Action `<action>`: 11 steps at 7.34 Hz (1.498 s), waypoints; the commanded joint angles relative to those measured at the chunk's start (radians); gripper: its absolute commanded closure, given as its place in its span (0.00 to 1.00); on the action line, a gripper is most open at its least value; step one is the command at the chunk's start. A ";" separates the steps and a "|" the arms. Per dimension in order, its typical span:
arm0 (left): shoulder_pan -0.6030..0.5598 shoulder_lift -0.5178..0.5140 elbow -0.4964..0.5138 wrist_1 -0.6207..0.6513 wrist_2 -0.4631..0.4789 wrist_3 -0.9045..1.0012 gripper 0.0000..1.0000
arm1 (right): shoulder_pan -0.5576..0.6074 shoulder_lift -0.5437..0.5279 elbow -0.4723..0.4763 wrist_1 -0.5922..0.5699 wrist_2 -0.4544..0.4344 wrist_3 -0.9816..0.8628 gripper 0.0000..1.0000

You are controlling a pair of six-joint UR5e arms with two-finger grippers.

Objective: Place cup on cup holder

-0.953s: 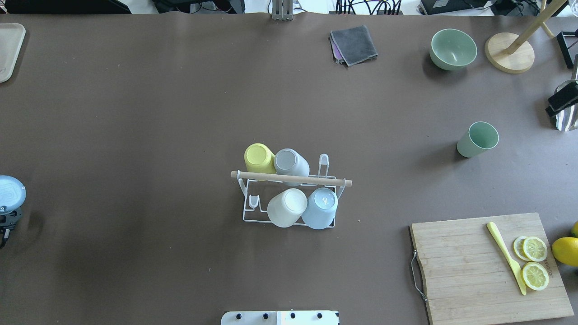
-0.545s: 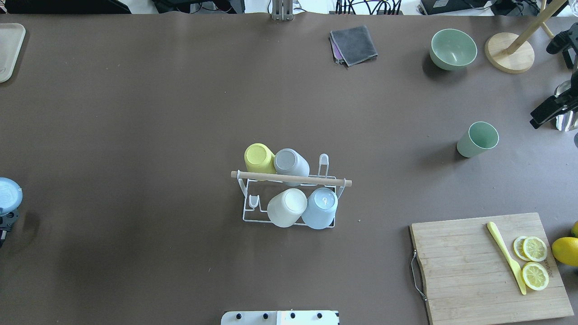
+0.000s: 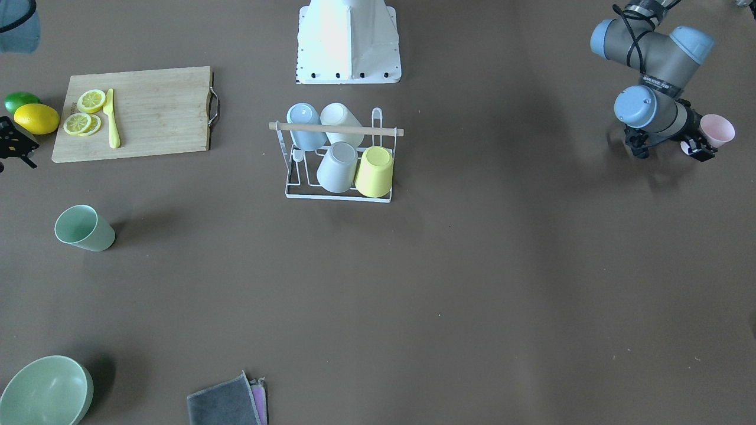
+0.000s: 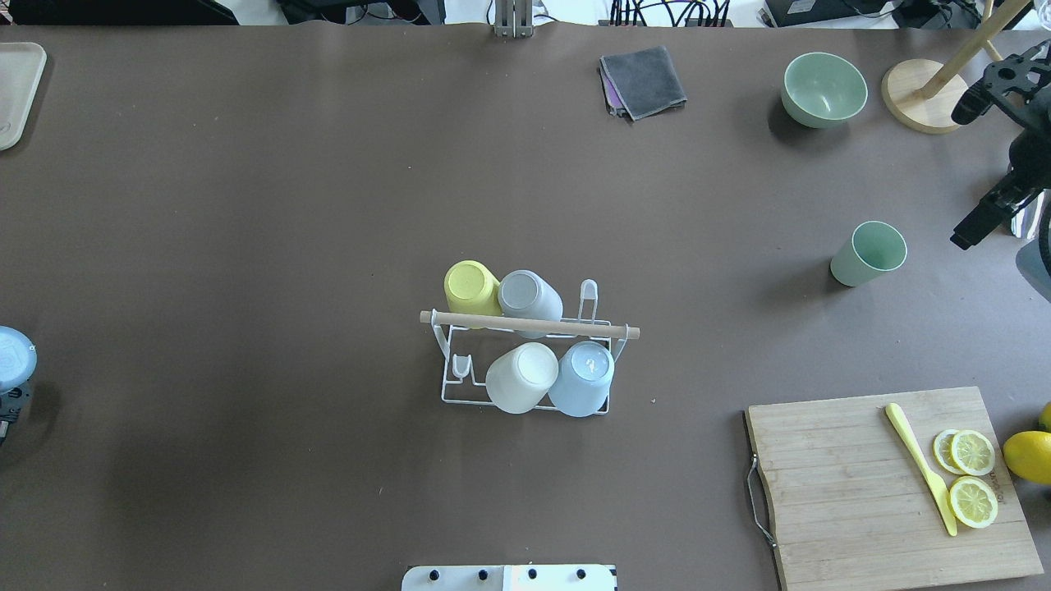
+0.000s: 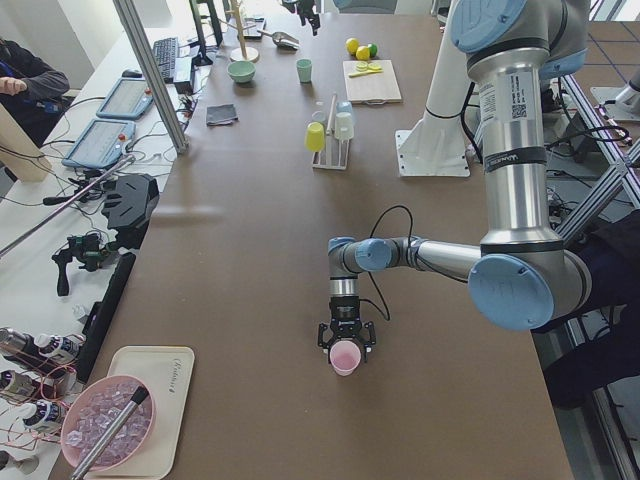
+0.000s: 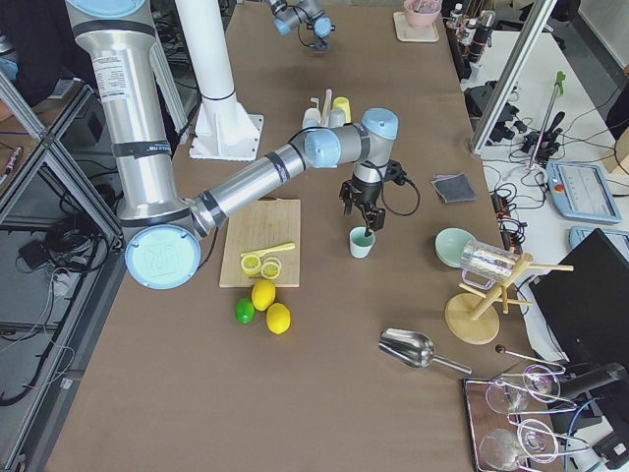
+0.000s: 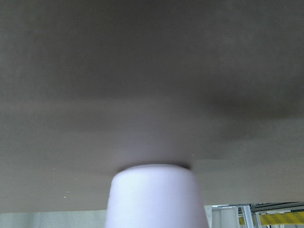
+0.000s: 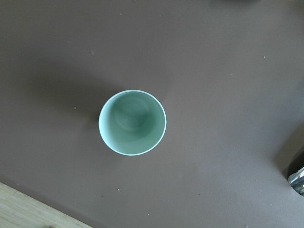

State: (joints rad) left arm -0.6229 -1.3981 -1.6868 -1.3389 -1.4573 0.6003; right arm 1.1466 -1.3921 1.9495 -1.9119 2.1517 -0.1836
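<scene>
The white wire cup holder (image 4: 525,324) stands mid-table with a wooden rod on top; it also shows in the front view (image 3: 336,126). Yellow, grey, white and light blue cups sit upside down on its prongs. A green cup (image 4: 869,253) stands upright on the table, right of the holder. My right gripper (image 6: 362,211) hangs open just above it, and the right wrist view looks straight down into the green cup (image 8: 132,122). My left gripper (image 3: 697,144) is open around a pink cup (image 3: 716,130) far to the left, low over the table; the pink cup also shows in the left wrist view (image 7: 156,194).
A cutting board (image 4: 854,492) with lemon slices and a yellow knife lies front right, with lemons (image 4: 1028,456) beside it. A green bowl (image 4: 823,89), a grey cloth (image 4: 643,80) and a wooden stand (image 4: 926,95) sit at the far side.
My right gripper has moved in from the table's right edge toward the green cup. My left arm has slid slightly further out of the overhead view's left edge.
</scene>
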 commanded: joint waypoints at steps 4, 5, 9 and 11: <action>-0.004 0.051 0.004 -0.090 -0.002 -0.001 0.02 | -0.129 0.247 -0.046 -0.354 -0.106 0.039 0.00; -0.004 0.059 0.006 -0.104 -0.002 -0.001 0.02 | -0.149 0.274 -0.093 -0.346 -0.119 0.039 0.00; -0.008 0.060 0.004 -0.106 -0.002 -0.001 0.02 | -0.214 0.372 -0.306 -0.275 -0.151 -0.102 0.00; -0.008 0.060 0.006 -0.109 -0.002 -0.001 0.02 | -0.214 0.438 -0.433 -0.251 -0.162 -0.169 0.00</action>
State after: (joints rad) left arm -0.6304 -1.3377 -1.6824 -1.4457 -1.4588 0.5998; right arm 0.9347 -0.9899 1.5906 -2.1812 1.9959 -0.3165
